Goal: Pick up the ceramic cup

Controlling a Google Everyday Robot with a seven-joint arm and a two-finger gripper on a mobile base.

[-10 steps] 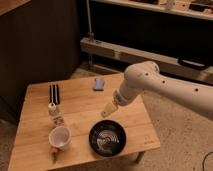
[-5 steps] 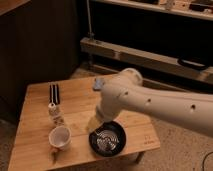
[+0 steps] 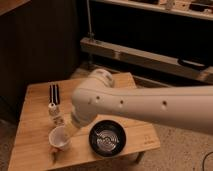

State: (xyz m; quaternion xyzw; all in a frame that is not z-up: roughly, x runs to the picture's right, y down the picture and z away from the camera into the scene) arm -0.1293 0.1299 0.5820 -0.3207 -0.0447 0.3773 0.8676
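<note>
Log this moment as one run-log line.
gripper: overlapping ceramic cup rim in view | ceramic cup: on wooden table, beside black bowl | grasp: cannot tell

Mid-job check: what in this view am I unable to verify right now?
- Pincer: camera view, overlapping the ceramic cup's right rim in the image, mostly covered by the arm; contact with the cup unclear.
- Table top behind the arm: hidden by the arm.
- Cup's right side: hidden by the pincer.
</note>
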